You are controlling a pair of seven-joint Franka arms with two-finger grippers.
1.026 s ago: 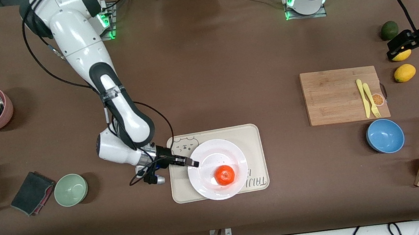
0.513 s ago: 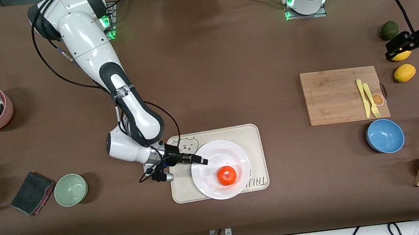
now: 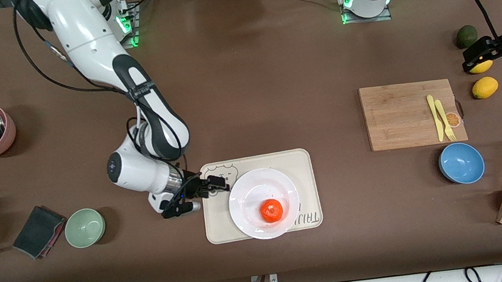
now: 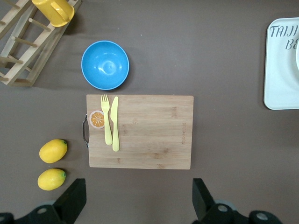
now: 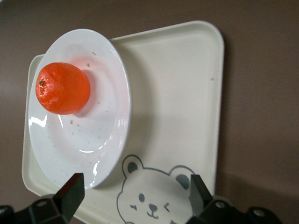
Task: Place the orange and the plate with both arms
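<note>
A: The orange (image 3: 271, 210) sits on the plate (image 3: 243, 195), and the plate rests on the bear-print tray (image 3: 300, 161), low in the middle of the frame. What could spoil it now?

B: The right gripper (image 3: 219, 184) is just beside the plate's rim, jaws apart and holding nothing. If it swings wide while pulling away, I judge it could nudge the rim, slide the plate on the tray and set the orange rolling.

A: And the other arm?

B: The left gripper (image 3: 480, 56) waits at the right edge of the frame over a lemon (image 3: 485, 87), fingers spread and empty.

A: Anything hard to make out?

B: The left arm is cut off by the frame edge, its gripper covers part of a second lemon (image 3: 483, 66), and the plate hides part of the tray's lettering.
</note>
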